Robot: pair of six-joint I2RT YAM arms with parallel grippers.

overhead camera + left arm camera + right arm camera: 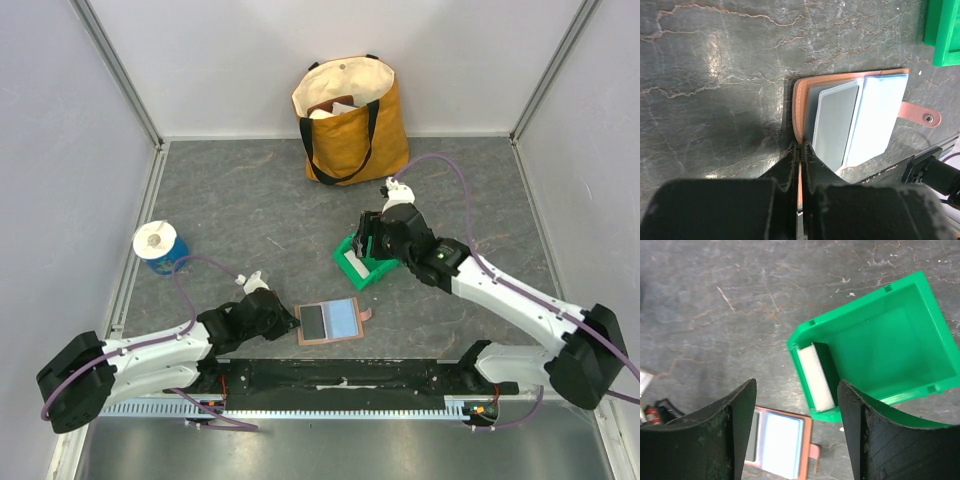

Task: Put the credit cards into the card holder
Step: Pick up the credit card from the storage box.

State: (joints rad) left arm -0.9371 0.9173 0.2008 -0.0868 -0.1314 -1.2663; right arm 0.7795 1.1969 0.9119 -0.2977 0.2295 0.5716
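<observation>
The left gripper [801,147] pinches the near edge of the card holder [877,117], which lies open just ahead with a dark card [835,122] tucked in. The right gripper [796,385] hangs spread above the white card [816,376], which leans against a wall of the green bin [890,340]. It should descend straddling that thin edge.

Dk grey marbled tbl [250,200], pale walls [60,100].

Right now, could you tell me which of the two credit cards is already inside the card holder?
The dark grey card, tucked in the open card holder; the white card leans inside the green bin instead.
</observation>
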